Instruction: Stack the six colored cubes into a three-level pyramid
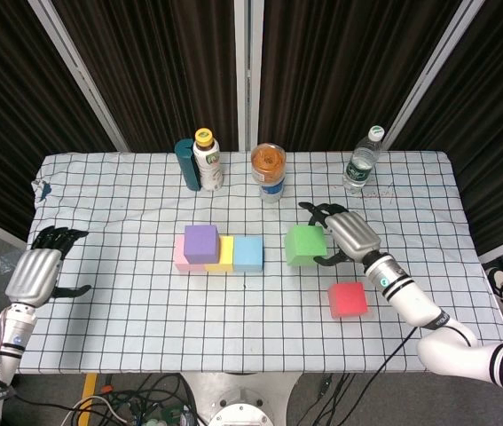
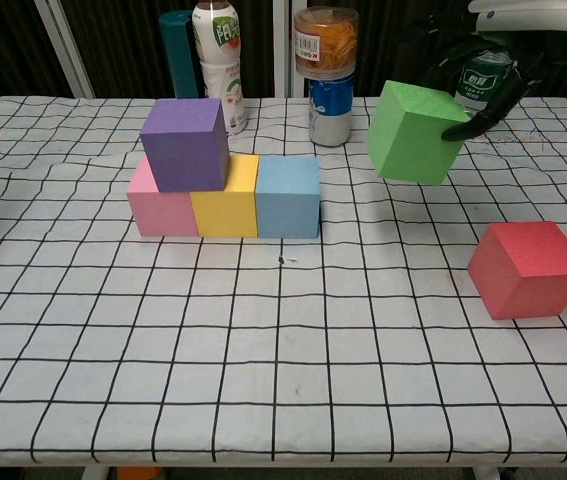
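Cubes of matte, foam-like colour sit on the white black-gridded tablecloth (image 1: 145, 302): a pink cube (image 2: 156, 205), a yellow cube (image 2: 225, 205) and a light blue cube (image 2: 288, 197) touch in one row, and a purple cube (image 1: 201, 242) rests on top, across the pink and yellow ones. Right of that row, the right hand (image 1: 347, 232) clamps a green cube (image 1: 304, 244), dark fingers (image 1: 318, 211) curled over its far side and thumb against its near right edge. The chest view shows this cube tilted and lifted off the cloth, which the head view does not make plain. A red cube (image 1: 349, 299) lies alone, nearer than the green one and well apart from the row, slightly turned.

Only the head view shows the left hand (image 1: 36, 271), far left of the row at the table edge, fingers spread and holding nothing.

Behind the row stand a teal cylinder (image 1: 186, 164), a white bottle with a yellow cap (image 1: 207, 161), a clear jar of orange contents stacked on a blue can (image 2: 328, 75), and a clear water bottle (image 1: 363, 161).
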`<state>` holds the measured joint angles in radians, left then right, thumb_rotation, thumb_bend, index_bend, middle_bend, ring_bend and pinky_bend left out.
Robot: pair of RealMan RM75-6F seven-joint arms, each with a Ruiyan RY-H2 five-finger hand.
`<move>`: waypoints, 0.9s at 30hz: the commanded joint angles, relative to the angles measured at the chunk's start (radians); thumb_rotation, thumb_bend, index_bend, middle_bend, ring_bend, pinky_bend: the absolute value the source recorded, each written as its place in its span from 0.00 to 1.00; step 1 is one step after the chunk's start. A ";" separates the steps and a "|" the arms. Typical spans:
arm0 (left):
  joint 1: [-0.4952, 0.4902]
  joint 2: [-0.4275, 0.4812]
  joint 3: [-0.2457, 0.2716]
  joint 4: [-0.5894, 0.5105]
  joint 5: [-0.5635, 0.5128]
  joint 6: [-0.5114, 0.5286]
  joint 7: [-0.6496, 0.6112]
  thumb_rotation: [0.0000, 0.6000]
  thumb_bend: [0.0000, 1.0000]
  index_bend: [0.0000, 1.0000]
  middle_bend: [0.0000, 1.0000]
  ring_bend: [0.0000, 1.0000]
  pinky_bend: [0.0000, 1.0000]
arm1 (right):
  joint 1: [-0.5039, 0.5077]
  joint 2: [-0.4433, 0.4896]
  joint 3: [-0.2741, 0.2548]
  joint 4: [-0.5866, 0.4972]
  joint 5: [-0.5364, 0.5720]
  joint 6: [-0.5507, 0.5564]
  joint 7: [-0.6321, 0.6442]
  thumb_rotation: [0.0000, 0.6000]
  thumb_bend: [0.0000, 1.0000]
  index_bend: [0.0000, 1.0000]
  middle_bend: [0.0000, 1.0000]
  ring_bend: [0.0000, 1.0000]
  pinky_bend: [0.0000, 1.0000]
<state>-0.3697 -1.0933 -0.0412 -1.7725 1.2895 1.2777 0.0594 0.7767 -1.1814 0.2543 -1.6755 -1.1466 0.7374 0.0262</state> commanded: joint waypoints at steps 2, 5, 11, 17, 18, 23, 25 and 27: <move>0.011 -0.008 0.007 -0.005 0.021 0.001 0.003 1.00 0.06 0.19 0.17 0.10 0.07 | 0.102 0.016 0.024 -0.109 0.214 -0.005 -0.175 1.00 0.19 0.00 0.46 0.13 0.15; 0.021 -0.008 0.012 -0.005 0.036 0.006 0.000 1.00 0.06 0.19 0.17 0.10 0.07 | 0.164 -0.023 0.019 -0.141 0.345 0.050 -0.288 1.00 0.20 0.00 0.46 0.13 0.15; 0.046 -0.005 0.015 -0.001 0.068 0.030 -0.019 1.00 0.06 0.19 0.17 0.10 0.07 | 0.290 -0.119 0.022 -0.168 0.569 0.170 -0.463 1.00 0.20 0.00 0.46 0.13 0.15; 0.057 -0.004 0.015 0.006 0.088 0.032 -0.029 1.00 0.06 0.19 0.17 0.10 0.07 | 0.386 -0.216 0.030 -0.132 0.702 0.247 -0.570 1.00 0.20 0.00 0.46 0.13 0.15; 0.058 -0.004 0.015 0.006 0.090 0.031 -0.032 1.00 0.06 0.19 0.17 0.10 0.07 | 0.398 -0.227 0.030 -0.127 0.718 0.253 -0.583 1.00 0.20 0.00 0.46 0.13 0.15; 0.066 -0.006 0.014 0.016 0.102 0.031 -0.055 1.00 0.06 0.19 0.17 0.10 0.07 | 0.450 -0.281 0.030 -0.089 0.776 0.288 -0.646 1.00 0.20 0.00 0.46 0.13 0.15; 0.069 -0.006 0.014 0.020 0.107 0.030 -0.066 1.00 0.06 0.19 0.17 0.10 0.07 | 0.461 -0.295 0.028 -0.078 0.787 0.298 -0.662 1.00 0.20 0.00 0.46 0.13 0.15; 0.073 -0.006 0.015 0.027 0.114 0.032 -0.078 1.00 0.06 0.19 0.17 0.10 0.07 | 0.469 -0.307 0.028 -0.066 0.800 0.303 -0.674 1.00 0.20 0.00 0.46 0.13 0.15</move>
<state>-0.2994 -1.0990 -0.0266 -1.7494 1.4000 1.3086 -0.0139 1.2409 -1.4812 0.2828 -1.7477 -0.3537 1.0362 -0.6406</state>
